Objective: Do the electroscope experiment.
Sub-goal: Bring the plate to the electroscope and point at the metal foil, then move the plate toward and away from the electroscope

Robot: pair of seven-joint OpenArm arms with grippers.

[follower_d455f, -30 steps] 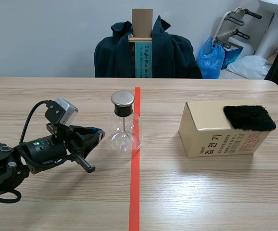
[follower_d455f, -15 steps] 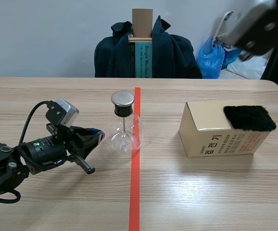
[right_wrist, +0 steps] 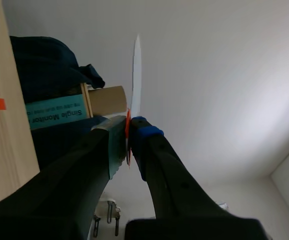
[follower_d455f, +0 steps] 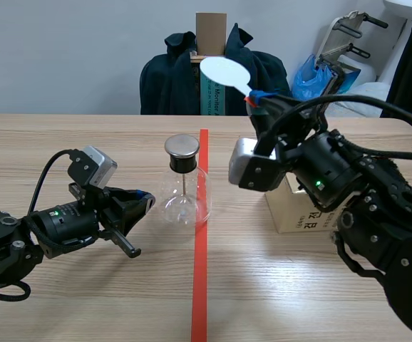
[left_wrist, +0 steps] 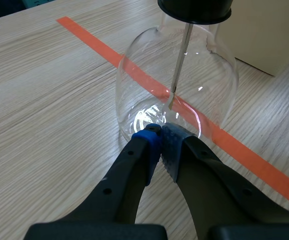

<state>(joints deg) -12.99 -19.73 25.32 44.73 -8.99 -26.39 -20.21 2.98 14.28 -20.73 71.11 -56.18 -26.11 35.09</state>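
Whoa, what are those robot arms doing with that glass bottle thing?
It is an electroscope experiment. The right tool is shut on a white disc and holds it up in the air, higher than the glass flask and apart from it. The left tool is shut on nothing, with its tips right at the foot of the flask. The disc is not touching the flask's metal cap. A cardboard box stands behind the right arm.

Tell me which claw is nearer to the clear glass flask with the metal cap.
Left. The left claw sits shut at the base of the clear glass flask, low on the table. The right claw is raised above and beside it, gripping a white round paddle.
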